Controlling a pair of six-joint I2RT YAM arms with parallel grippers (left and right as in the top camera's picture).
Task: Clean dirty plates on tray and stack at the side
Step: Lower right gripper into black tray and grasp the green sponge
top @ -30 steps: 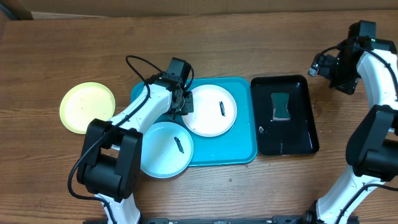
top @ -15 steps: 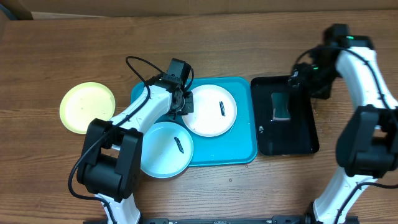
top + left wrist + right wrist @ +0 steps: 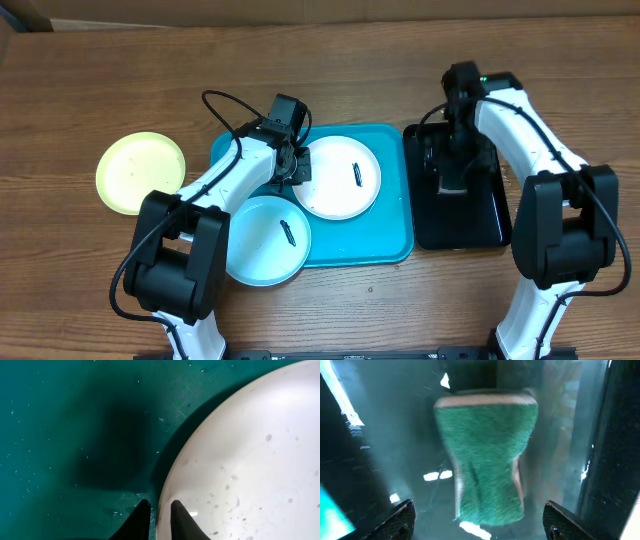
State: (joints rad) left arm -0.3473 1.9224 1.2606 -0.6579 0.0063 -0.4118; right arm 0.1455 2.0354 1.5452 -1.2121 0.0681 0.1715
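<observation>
The white plate (image 3: 340, 178), on the turquoise tray (image 3: 390, 235), is being gripped at its rim by the left end effector (image 3: 160, 507). The right end effector (image 3: 479, 507) is being held open above the green sponge (image 3: 487, 445). Only the yellow-green plate (image 3: 140, 172) is lying aside near the worktop's (image 3: 400, 60) left edge, and the pale blue plate (image 3: 262, 245) is also waiting, smeared.

Robot-laboratory bench: left arm (image 3: 215, 185) and right arm (image 3: 525, 125) mounted at the 6 o'clock edge of a wood-grain table (image 3: 400, 60); white plate (image 3: 335, 195) on turquoise tray (image 3: 385, 240) at centre, black tray (image 3: 480, 225) at 3 o'clock.
</observation>
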